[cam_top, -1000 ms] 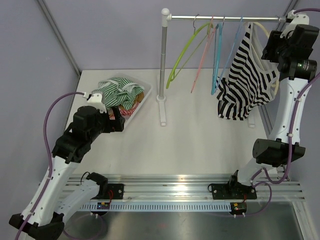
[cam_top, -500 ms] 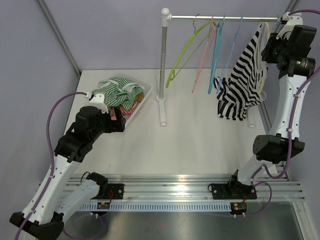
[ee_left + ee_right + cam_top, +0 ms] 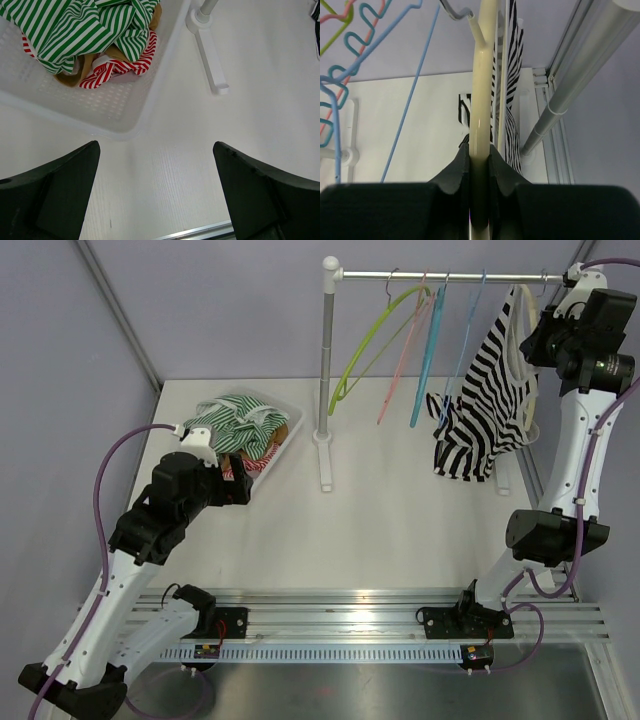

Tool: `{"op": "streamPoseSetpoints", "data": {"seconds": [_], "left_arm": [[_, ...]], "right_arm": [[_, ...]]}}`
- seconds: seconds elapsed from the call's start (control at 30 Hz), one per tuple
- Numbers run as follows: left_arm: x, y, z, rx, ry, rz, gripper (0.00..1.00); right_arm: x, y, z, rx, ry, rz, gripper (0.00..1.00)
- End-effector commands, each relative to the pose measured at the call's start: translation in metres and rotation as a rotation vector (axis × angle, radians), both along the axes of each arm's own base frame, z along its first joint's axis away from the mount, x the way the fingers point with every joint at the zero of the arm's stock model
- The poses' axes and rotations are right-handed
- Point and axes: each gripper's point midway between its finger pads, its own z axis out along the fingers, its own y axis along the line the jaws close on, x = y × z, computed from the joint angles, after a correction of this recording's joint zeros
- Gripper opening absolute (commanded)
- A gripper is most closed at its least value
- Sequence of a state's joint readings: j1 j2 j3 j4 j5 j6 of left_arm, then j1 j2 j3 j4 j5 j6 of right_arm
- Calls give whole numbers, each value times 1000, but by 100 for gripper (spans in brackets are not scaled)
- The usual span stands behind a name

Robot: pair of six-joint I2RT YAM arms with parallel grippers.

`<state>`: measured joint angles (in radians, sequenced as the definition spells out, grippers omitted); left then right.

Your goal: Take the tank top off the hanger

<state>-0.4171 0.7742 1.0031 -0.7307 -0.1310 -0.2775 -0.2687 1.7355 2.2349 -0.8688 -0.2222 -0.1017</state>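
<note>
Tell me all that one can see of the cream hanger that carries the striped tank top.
The cream hanger looks like smooth, glossy plastic, with a rounded arm and a grey metal hook at its top. It hangs near the right end of the rail. The black-and-white striped tank top is draped on it and falls below it. The right gripper has its jaws closed on the hanger's arm from both sides. The wrist view shows it edge-on, so its full outline is hidden.

Pale lavender walls (image 3: 220,310) enclose a white table (image 3: 400,530). Slanted metal struts (image 3: 118,312) run up the corners; an aluminium rail (image 3: 350,605) edges the near side. Lighting is even.
</note>
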Motion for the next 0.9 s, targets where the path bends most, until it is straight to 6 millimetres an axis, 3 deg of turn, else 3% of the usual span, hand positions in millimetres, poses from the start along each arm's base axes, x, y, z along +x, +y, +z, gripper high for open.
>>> {"op": "streamPoseSetpoints", "data": {"seconds": [0.0, 0.17, 0.37, 0.47, 0.7, 0.87], "left_arm": [[6, -3, 10, -8, -58, -14, 99], [6, -3, 9, -6, -55, -12, 99], [6, -3, 9, -5, -54, -11, 99], [6, -2, 11, -8, -57, -7, 99], [6, -6, 20, -27, -55, -13, 99], [7, -11, 32, -55, -63, -27, 99]], "right_arm": [[-15, 21, 63, 17, -168, 69, 0], [-33, 39, 100, 51, -261, 132, 0], [-54, 46, 119, 81, -301, 117, 0], [-66, 49, 119, 116, -292, 97, 0], [-88, 58, 87, 188, -163, 91, 0], [-110, 64, 89, 190, -197, 88, 0]]}}
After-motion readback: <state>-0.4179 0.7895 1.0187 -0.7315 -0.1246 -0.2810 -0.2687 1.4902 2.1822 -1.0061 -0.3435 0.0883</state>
